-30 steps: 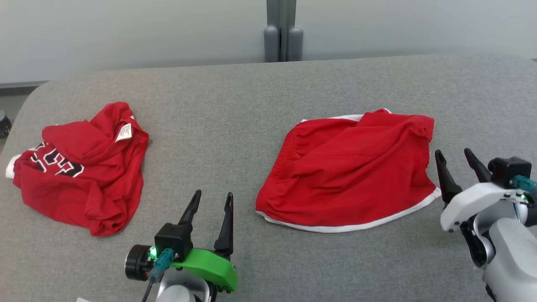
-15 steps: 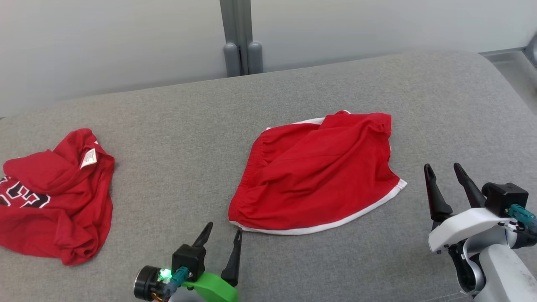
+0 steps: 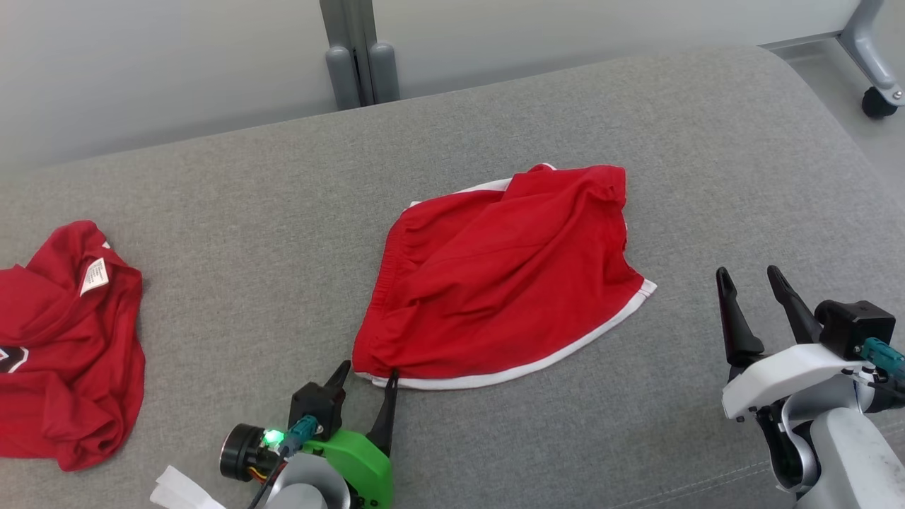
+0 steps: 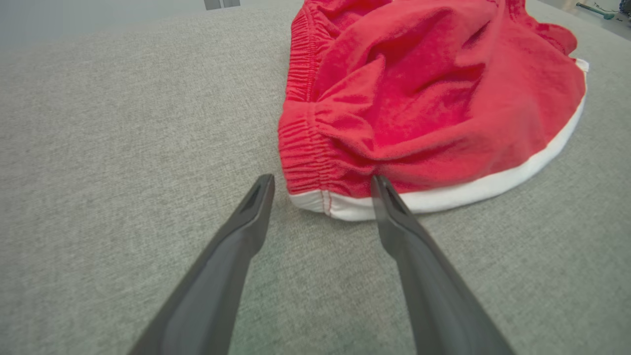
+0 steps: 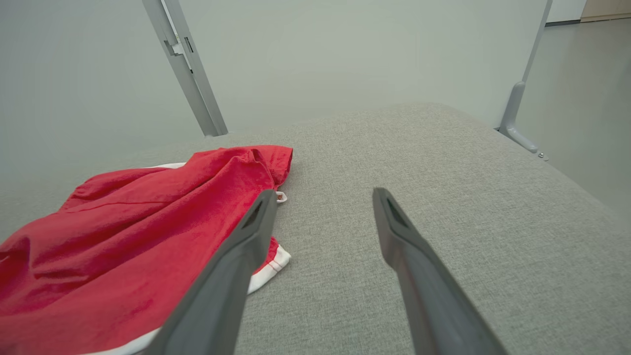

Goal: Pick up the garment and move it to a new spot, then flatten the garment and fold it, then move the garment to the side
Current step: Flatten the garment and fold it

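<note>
The garment, red shorts with a white hem, lies crumpled in the middle of the grey padded table. My left gripper is open at its near left corner, with one fingertip touching the white hem. In the left wrist view the garment has its elastic waistband corner just beyond the open left gripper, low over the cloth. My right gripper is open with nothing in it, a short way right of the garment's right corner. In the right wrist view the garment lies left of the right gripper.
A second red garment with black-and-white lettering and a white tag lies crumpled at the table's left. A grey post stands behind the table. A frame leg with a caster is at the far right, past the table's rounded edge.
The head view has swung right, so everything has slid left in it. My left gripper has come up to the shorts' near left corner. The right gripper now stands farther from their right edge.
</note>
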